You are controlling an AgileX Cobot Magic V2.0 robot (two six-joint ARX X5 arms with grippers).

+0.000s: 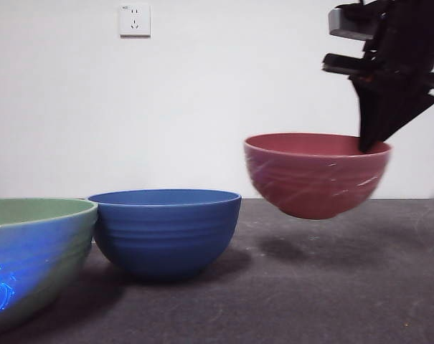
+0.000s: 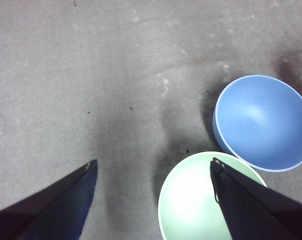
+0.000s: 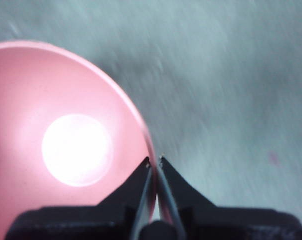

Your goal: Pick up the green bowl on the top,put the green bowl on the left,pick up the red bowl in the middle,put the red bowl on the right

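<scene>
The red bowl [image 1: 315, 174] hung in the air clear of the dark surface [image 1: 331, 287], its shadow lying on the surface beneath it, and it tilted slightly, with the rim nearer the right hand [image 1: 371, 143] a little lower than the far rim. The right hand came down from the upper corner of the front view and was clenched on the bowl's rim at that side; in the right wrist view its two black jaws met almost tip to tip across the thin pink rim [image 3: 150, 165], one jaw inside the red bowl [image 3: 66, 145] and one outside. The bowl's glossy inside showed a bright round glare at its bottom. The blue bowl [image 1: 165, 231] stood upright on the surface, only a little apart from the lifted bowl, and the green bowl [image 1: 34, 254] stood just beside it at the near edge of the front view, large and partly cut off, with a blue glint on its outer wall. From the left wrist view the green bowl [image 2: 195, 200] and the blue bowl [image 2: 263, 122] sat rim to rim, touching or nearly so. The left hand [image 2: 153, 170] was released above the surface [image 2: 91, 75], its jaws spread wide, one of them crossing over the green bowl's rim without gripping it.
</scene>
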